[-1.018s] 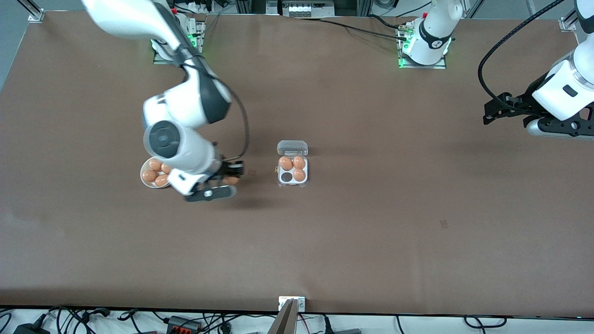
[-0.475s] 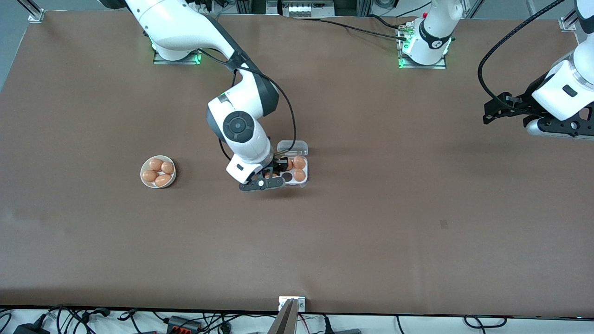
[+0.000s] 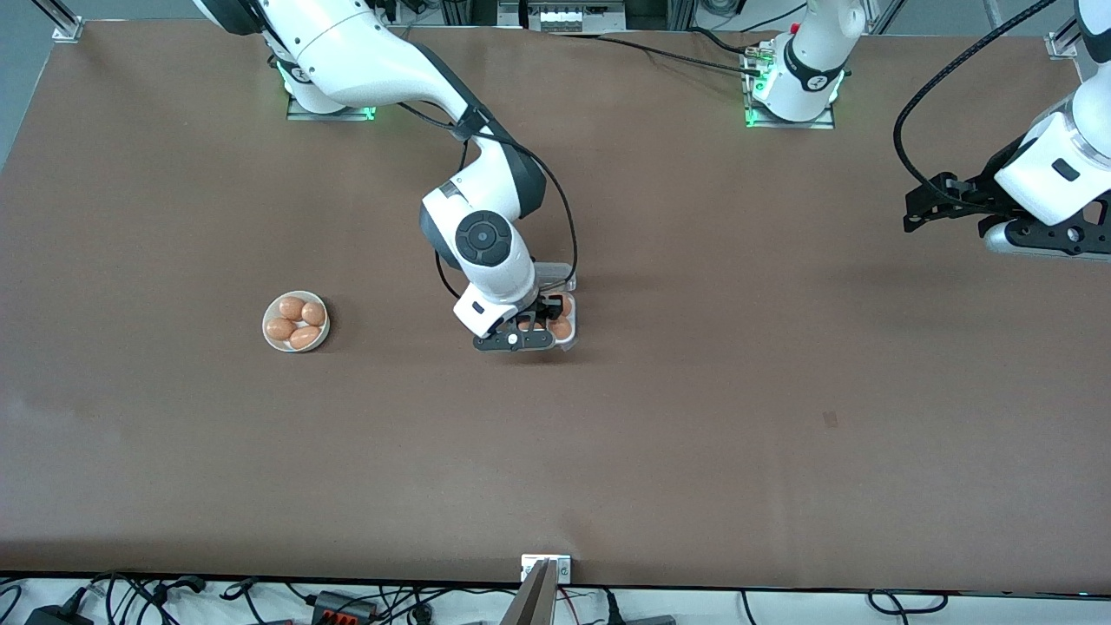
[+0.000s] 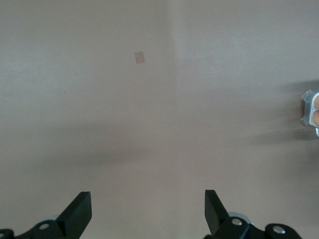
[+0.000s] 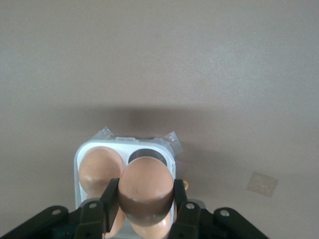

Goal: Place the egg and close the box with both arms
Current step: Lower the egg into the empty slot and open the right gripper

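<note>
The box (image 3: 569, 337) is a small white four-cup tray with its clear lid (image 3: 555, 273) open, at mid table. My right gripper (image 3: 538, 318) is shut on a brown egg (image 5: 145, 185) and holds it just over the tray's empty dark cup (image 5: 147, 155). Other eggs (image 5: 99, 169) sit in the tray (image 5: 82, 149); the right arm hides most of it in the front view. My left gripper (image 3: 911, 213) is open and empty, waiting above the table at the left arm's end; its fingers (image 4: 79, 213) are spread wide. The box shows at the edge of the left wrist view (image 4: 310, 107).
A round white bowl (image 3: 268, 334) with several brown eggs stands toward the right arm's end of the table. A small tape patch (image 3: 831, 419) lies on the brown table, nearer the front camera than the box. Cables run along the table's front edge.
My right arm has carried the egg from beside the bowl across to the box and now holds it over the tray. The left arm has not moved.
</note>
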{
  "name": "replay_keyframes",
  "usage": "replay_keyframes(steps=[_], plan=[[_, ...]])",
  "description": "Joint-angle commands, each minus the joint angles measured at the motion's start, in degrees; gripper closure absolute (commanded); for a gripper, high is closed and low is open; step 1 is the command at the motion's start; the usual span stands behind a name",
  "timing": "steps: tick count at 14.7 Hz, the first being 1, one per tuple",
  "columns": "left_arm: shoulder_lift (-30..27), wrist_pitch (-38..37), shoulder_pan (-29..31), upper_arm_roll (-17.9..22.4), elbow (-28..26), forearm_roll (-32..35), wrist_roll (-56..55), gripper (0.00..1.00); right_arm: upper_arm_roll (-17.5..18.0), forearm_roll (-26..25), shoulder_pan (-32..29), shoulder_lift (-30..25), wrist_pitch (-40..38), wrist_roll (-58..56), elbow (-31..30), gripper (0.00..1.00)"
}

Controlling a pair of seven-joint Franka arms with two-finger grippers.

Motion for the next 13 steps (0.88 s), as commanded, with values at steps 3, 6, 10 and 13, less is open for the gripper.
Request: replay_keyframes(steps=[3, 6, 10, 13], plan=[[-0.7, -0.8, 0.5, -0.6, 0.2, 1.1, -0.4, 0.0, -0.4, -0.8, 0.9, 1.7, 0.6, 1.7, 2.1, 1.0], [-0.7, -0.8, 0.5, -0.6, 0.2, 1.1, -0.4, 0.0, -0.4, -0.9, 1.0, 1.9, 0.6, 1.7, 2.0, 0.28], [-0.7, -0.8, 0.5, -0.6, 0.2, 1.1, -0.4, 0.0, -0.5, -0.9, 1.0, 1.1, 0.1, 2.3, 2.1, 0.0], [-0.7, -0.8, 0.5, -0.6, 0.2, 1.1, -0.4, 0.0, -1.0, -1.0, 0.1, -1.1, -1.8, 2.0, 2.8, 0.0]])
